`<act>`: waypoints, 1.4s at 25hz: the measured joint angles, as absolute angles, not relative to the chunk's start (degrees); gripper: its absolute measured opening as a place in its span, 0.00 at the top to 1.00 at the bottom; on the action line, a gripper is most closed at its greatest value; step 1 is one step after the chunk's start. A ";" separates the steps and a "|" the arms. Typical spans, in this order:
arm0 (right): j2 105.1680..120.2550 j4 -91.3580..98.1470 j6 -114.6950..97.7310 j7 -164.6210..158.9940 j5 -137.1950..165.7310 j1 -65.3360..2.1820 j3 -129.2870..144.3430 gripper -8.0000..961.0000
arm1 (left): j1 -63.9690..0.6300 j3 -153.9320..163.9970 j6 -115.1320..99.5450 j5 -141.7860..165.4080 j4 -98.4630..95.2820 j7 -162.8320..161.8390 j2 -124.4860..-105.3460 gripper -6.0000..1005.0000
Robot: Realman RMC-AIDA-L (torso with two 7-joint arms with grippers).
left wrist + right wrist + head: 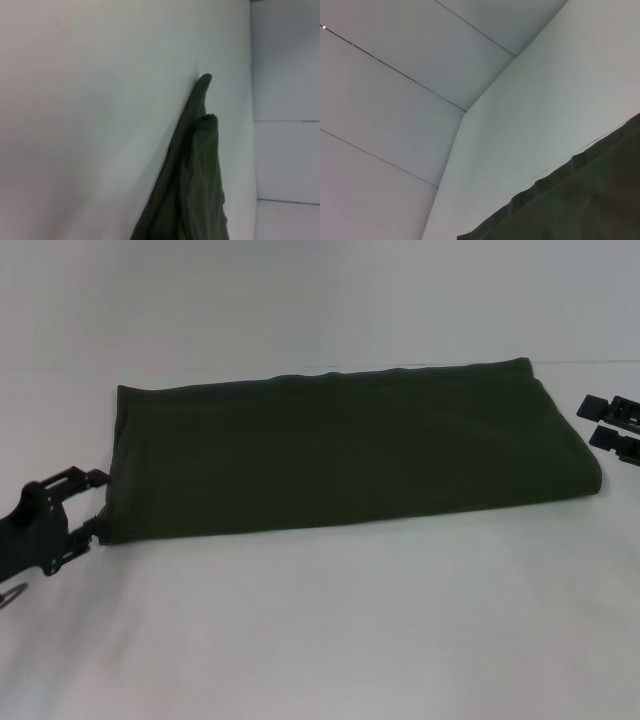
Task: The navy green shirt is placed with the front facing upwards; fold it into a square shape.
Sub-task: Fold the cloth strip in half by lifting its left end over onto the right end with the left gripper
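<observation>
The navy green shirt (350, 450) lies on the white table (330, 630) folded into a long flat band running left to right, with no lettering or collar showing. My left gripper (97, 505) is at the band's left end, open, its fingertips (97, 478) at the cloth's edge near the front left corner. The left wrist view shows stacked layers of the shirt (195, 190) edge-on. My right gripper (610, 423) hovers open just off the right end, apart from the cloth. In the right wrist view a hemmed edge of the shirt (590, 200) shows.
White table surface (330, 630) stretches in front of the shirt and a narrower strip behind it. A pale panelled wall (395, 100) rises behind the table's far edge.
</observation>
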State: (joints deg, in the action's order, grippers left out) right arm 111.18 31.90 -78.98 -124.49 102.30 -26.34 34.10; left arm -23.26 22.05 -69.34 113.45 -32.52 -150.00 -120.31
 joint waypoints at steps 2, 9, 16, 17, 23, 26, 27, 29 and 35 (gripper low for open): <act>111.18 31.89 -78.64 -124.53 102.30 -26.38 34.10 0.17 | -23.50 22.02 -69.43 112.13 -32.52 -149.47 -120.31 0.32; 111.18 31.27 -78.11 -124.61 102.30 -26.56 34.06 0.17 | -26.10 22.68 -64.35 115.54 -29.40 -149.34 -119.68 0.32; 111.02 31.27 -78.13 -124.63 102.30 -26.56 33.91 0.17 | -24.76 21.16 -69.46 115.10 -32.20 -149.40 -119.68 0.33; 111.01 31.26 -78.14 -124.63 102.28 -26.55 33.87 0.17 | -24.37 21.18 -70.41 115.38 -33.04 -150.02 -119.67 0.33; 111.00 31.20 -78.05 -124.51 102.30 -26.54 33.68 0.17 | -22.13 21.70 -70.86 117.78 -34.49 -153.65 -119.71 0.33; 111.00 31.19 -78.04 -124.52 102.35 -26.54 33.66 0.17 | -22.06 21.64 -70.42 119.15 -34.25 -154.23 -119.84 0.33; 111.00 31.19 -78.04 -124.52 102.38 -26.54 33.66 0.17 | -22.15 21.64 -70.21 119.31 -34.18 -154.26 -119.88 0.33; 111.00 31.19 -78.04 -124.52 102.48 -26.54 33.66 0.17 | -22.45 21.74 -69.48 119.47 -34.01 -154.28 -119.99 0.33; 111.00 31.20 -78.04 -124.60 102.48 -26.07 33.66 0.17 | -23.25 21.98 -66.99 119.57 -32.64 -154.30 -120.13 0.33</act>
